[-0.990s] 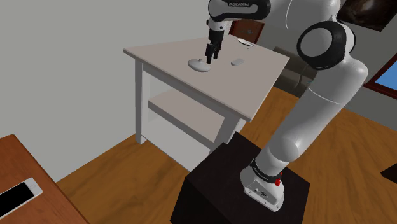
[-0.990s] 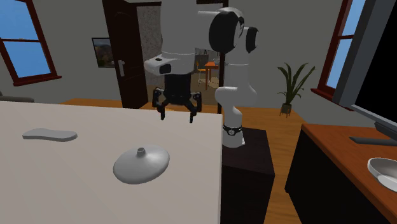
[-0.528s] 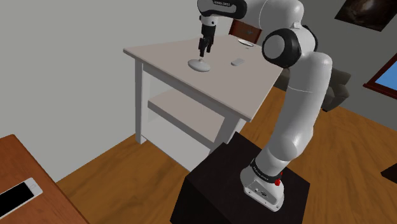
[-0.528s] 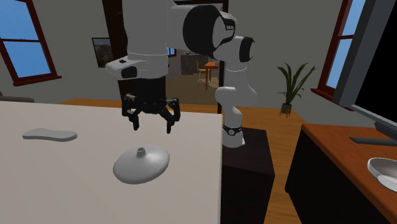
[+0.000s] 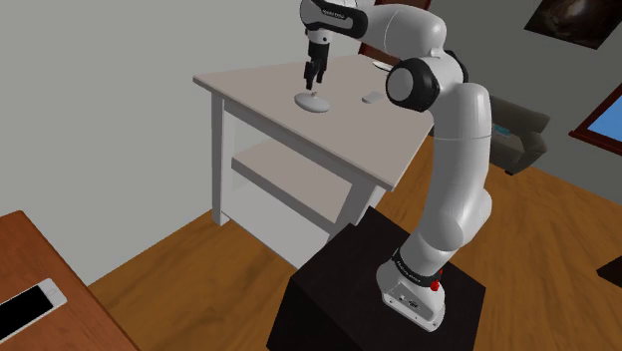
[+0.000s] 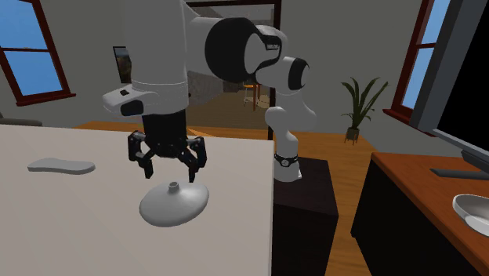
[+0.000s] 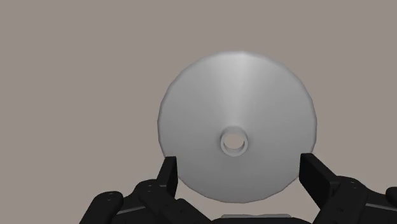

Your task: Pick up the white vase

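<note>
Gripper [image 6: 168, 174], jaws apart, above vase [image 6: 176, 205]

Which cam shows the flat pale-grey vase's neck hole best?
Wrist view: looks straight down on the flat pale-grey disc-shaped vase, neck hole clear. Second exterior view shows its low dome side-on; shoulder view, a small far shape.

The white arm [image 5: 456, 140] stretches far out — its black gripper [image 6: 168, 172] points straight down, fingers [image 7: 319, 179] spread apart.
</note>
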### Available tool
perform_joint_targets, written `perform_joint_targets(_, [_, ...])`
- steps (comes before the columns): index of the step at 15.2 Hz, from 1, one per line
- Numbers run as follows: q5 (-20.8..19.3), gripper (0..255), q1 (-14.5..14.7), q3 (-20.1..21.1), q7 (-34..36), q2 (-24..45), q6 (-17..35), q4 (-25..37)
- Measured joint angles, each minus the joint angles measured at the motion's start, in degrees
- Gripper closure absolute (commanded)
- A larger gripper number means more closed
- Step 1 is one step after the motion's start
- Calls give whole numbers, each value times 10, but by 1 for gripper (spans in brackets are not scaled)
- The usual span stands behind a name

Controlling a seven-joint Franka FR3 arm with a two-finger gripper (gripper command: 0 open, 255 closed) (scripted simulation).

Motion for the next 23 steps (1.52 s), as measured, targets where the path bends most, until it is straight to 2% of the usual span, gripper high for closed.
perform_joint_targets(3, [-1, 0, 1, 0, 2, -4, 24, -28])
perform_joint_targets(4, [-1, 255, 2, 0, 3, -5, 27, -32])
perform_joint_targets(14, [-1, 255, 2, 0, 3, -6, 31, -37])
perform_joint_targets(20, [1, 255, -1, 0, -1, 6, -14, 20])
perform_joint_targets(23, [3, 255, -5, 0, -6, 22, -49, 71])
